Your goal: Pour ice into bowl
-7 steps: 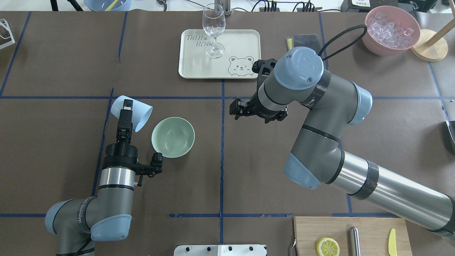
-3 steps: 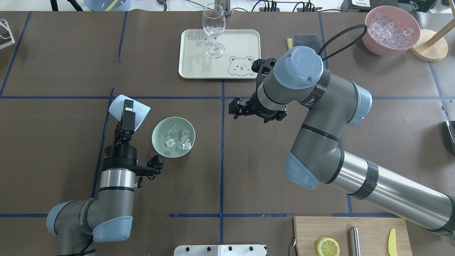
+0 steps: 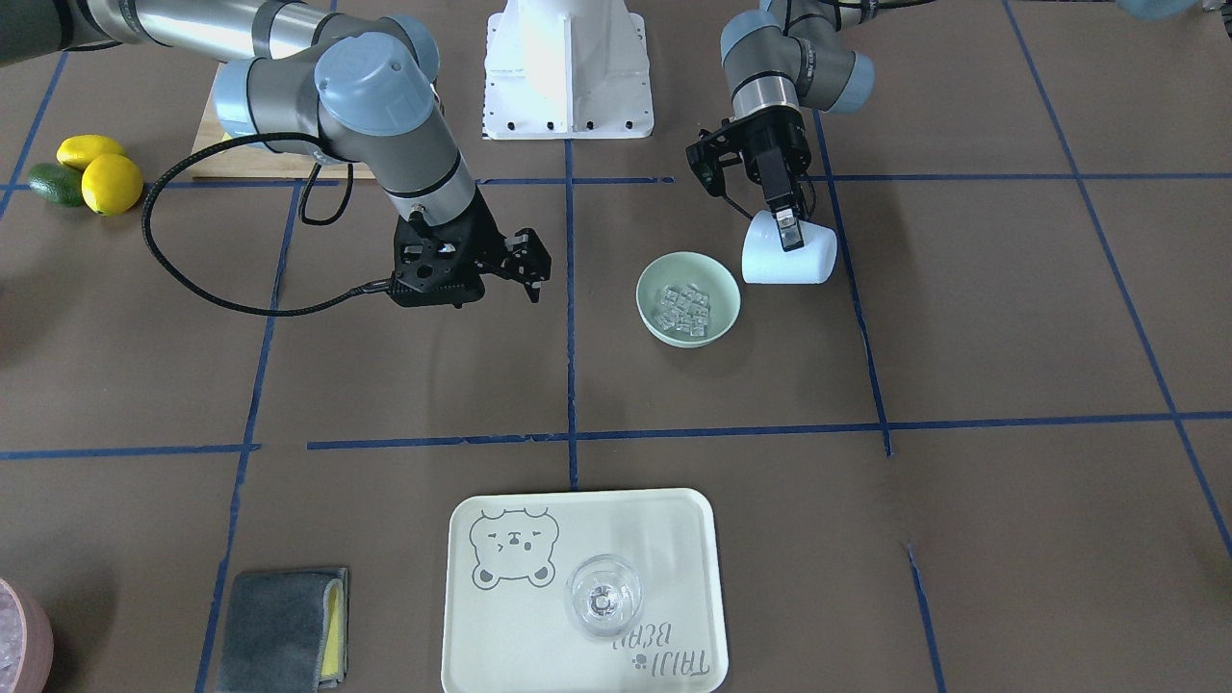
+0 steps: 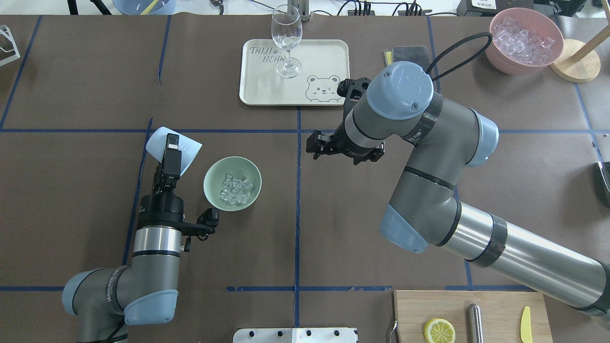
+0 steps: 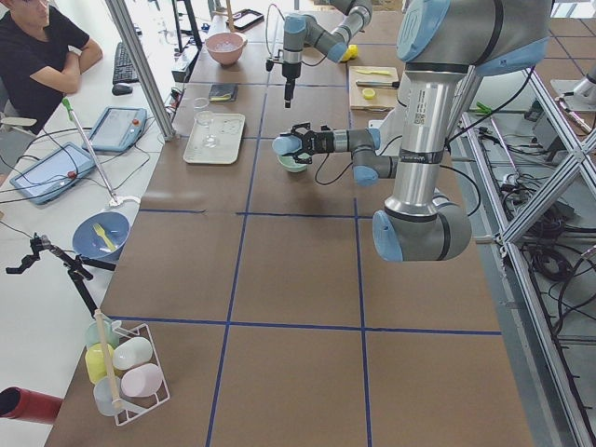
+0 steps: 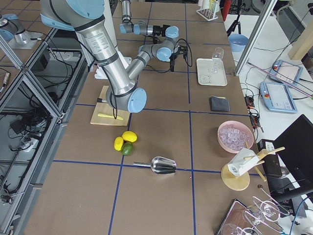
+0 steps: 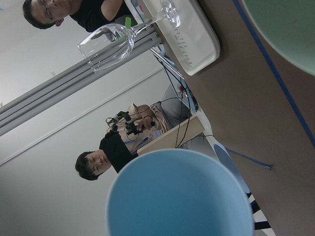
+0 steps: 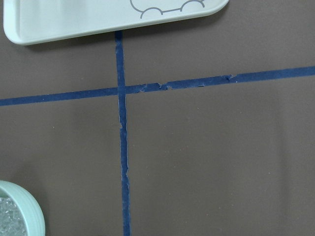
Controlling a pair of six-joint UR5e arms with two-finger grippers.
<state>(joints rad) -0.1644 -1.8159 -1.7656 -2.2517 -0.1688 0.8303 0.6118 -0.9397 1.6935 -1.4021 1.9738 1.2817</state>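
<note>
The mint-green bowl [image 4: 211, 194] [image 3: 724, 295] stands left of the table's middle blue line. Several clear ice cubes [image 4: 235, 187] [image 3: 685, 308] lie in it. My left gripper [image 4: 171, 145] [image 3: 789, 231] is closed around the body of a pale blue cup [image 4: 156, 141] [image 3: 770, 265]. The cup is tilted on its side just beside the bowl, mouth toward it. The left wrist view shows the cup's inside [image 7: 179, 196] with no ice. My right gripper [image 4: 333, 145] [image 3: 472, 274] hangs over bare table right of the bowl, looks open and holds nothing.
A cream tray [image 4: 324, 57] with a wine glass [image 4: 286, 43] sits behind. A pink container of crushed ice [image 4: 524, 40] stands far back right. A cutting board [image 4: 469, 305] with a lemon half lies at the front right. A grey cloth [image 3: 279, 626] lies near the tray.
The bowl was empty 1.1 s ago; ice then fell in and has now settled at its bottom. The cup has stayed beside the bowl. The right arm barely moved.
</note>
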